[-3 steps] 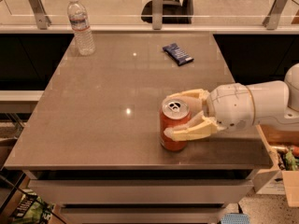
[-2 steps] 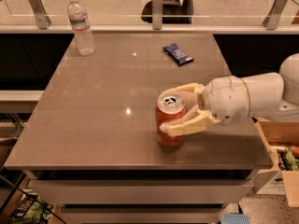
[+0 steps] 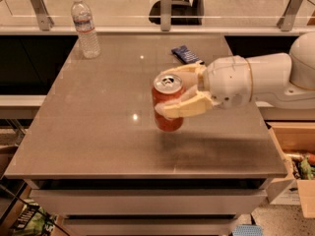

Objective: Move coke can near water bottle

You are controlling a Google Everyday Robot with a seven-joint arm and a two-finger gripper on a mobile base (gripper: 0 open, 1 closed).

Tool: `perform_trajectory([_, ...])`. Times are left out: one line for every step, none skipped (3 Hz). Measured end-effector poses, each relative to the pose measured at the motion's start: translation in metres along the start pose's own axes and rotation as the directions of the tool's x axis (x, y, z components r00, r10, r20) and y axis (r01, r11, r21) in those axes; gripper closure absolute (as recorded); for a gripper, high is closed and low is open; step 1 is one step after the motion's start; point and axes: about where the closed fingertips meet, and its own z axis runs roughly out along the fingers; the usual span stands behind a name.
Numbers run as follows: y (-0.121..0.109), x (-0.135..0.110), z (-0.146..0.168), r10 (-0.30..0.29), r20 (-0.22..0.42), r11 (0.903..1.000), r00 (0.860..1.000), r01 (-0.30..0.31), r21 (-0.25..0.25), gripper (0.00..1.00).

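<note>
The coke can is red-orange with a silver top and stands upright, held a little above the grey table near its middle right. My gripper comes in from the right and is shut on the can, one cream finger behind it and one across its front. The water bottle is clear with a white cap and a blue-and-white label. It stands upright at the table's far left corner, well apart from the can.
A flat dark-blue snack packet lies at the back of the table, just behind my gripper. A glass railing runs behind the table. A cardboard box with items sits on the floor at the right.
My gripper has lifted the coke can off the table and carried it up and away from the front edge, toward the table's middle. The bottle and packet have not moved.
</note>
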Motion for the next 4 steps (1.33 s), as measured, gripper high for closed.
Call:
perform_trajectory([-0.018, -0.014, -0.004, -0.014, 0.021, 0.9957, 1.0, 0.012, 0.092, 1.0])
perform_trajectory([-0.039, -0.026, -0.01, -0.021, 0.031, 0.9872, 0.999, 0.016, 0.159, 1.0])
perform_trajectory([-0.064, -0.034, -0.017, -0.019, 0.026, 0.9784, 0.999, 0.013, 0.206, 1.0])
perform_trajectory([-0.092, -0.041, -0.021, -0.012, 0.02, 0.9705, 1.0, 0.007, 0.241, 1.0])
